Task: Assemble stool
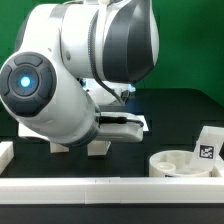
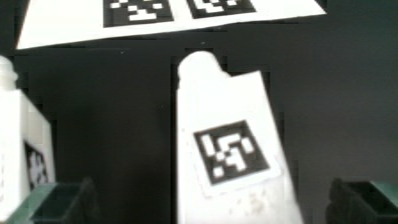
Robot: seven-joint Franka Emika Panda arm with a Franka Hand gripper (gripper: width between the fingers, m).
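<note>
Stool leg [image 2: 222,140], white blocky plastic piece bearing a black-and-white square tag: lies between the spread fingers [image 2: 63,205] of the gripper [image 2: 214,205], gap on each side. Second white tagged leg [image 2: 15,130]: just outside one finger.

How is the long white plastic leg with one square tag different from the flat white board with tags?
The long white plastic stool leg is narrow and blocky, with a notched end; the marker board is a wide, thin, flat sheet. The leg shows one black-and-white tag, while the marker board shows at least two. Both are white, and both lie on the black table.
</note>
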